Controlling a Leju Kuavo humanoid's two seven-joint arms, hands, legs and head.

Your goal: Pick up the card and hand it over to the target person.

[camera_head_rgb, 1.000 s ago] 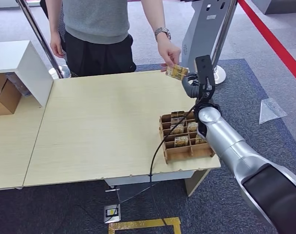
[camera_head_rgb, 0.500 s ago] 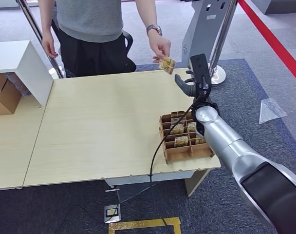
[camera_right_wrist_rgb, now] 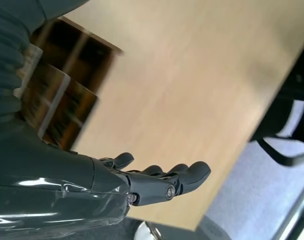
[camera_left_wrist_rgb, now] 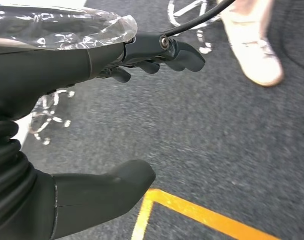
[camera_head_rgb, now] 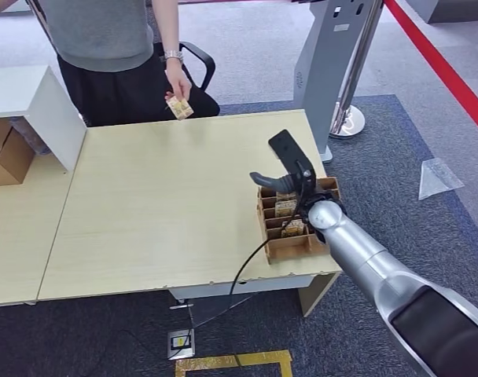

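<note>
Head view, step: The card (camera_head_rgb: 179, 107) is in the person's hand (camera_head_rgb: 178, 82), past the far edge of the table (camera_head_rgb: 165, 196). The hand-over looks done.
Head view, right hand (camera_head_rgb: 279, 169): It is above the brown box (camera_head_rgb: 295, 218) of cards. Its fingers are apart and hold nothing.
Head view, next move: Maybe reach into the box for another card, going down softly between the walls.
Head view, room: Grey carpet, a red line (camera_head_rgb: 438, 63) and a black chair (camera_head_rgb: 198, 71).
Left wrist view, left hand (camera_left_wrist_rgb: 105, 115): Its fingers are apart and empty, above grey floor with a yellow line (camera_left_wrist_rgb: 203, 215).
Right wrist view, right hand: Fingers stretched out, empty, over the table by the box.
</note>
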